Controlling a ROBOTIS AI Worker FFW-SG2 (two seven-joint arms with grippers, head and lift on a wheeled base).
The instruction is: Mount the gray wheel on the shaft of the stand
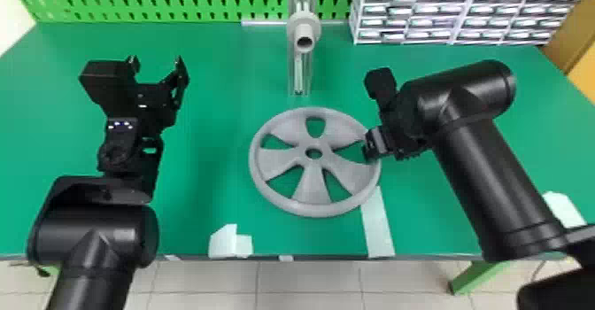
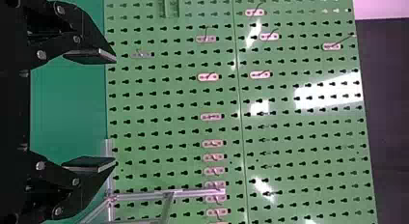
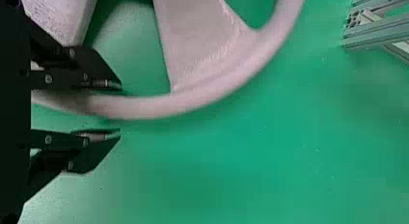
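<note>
Head view: a rack (image 1: 452,39) holds drawers (image 1: 474,22) beyond the gray wheel (image 1: 312,185)

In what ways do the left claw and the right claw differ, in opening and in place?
The left claw is spread wide, while the right claw is open more narrowly. The left claw stands well away from the gray wheel; the right claw is at its rim, which shows between the fingers. Both claws are black, two-fingered and open.

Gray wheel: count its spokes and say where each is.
5, in the head view: far-left spoke, far-right spoke, left spoke, near-right spoke and near spoke. None looks fully hidden.
</note>
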